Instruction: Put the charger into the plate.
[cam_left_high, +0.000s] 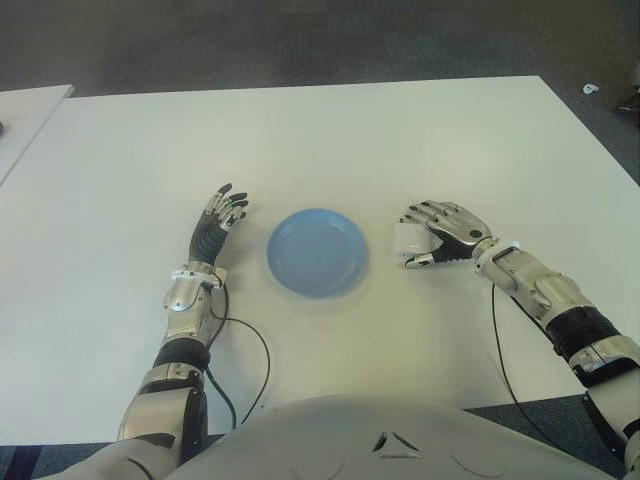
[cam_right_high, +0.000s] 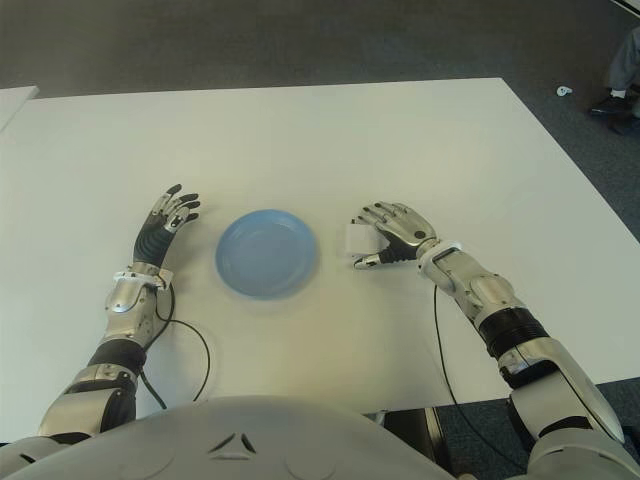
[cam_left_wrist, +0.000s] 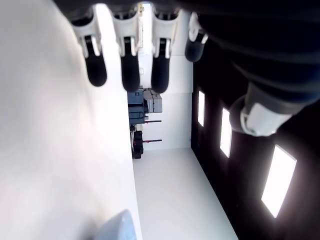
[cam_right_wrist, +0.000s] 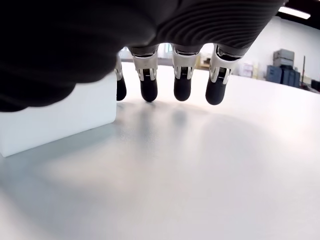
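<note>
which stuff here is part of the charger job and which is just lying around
Part of the job:
- white charger, on the table at the right robot hand
- blue plate, nothing in it

Just there:
- left robot hand, left of the plate
- white table

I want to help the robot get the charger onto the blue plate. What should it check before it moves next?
1. Charger found: ok, white block on the table, right of the plate.
2. Right hand at charger: ok, its fingers reach over it.
3. Firm grip: not ok, fingers hang open and the charger sits on the table.
4. Plate has room: ok, nothing is in it.
5. Path to plate: ok, bare table between them.
6. Left hand out of the way: ok, open, left of the plate.
</note>
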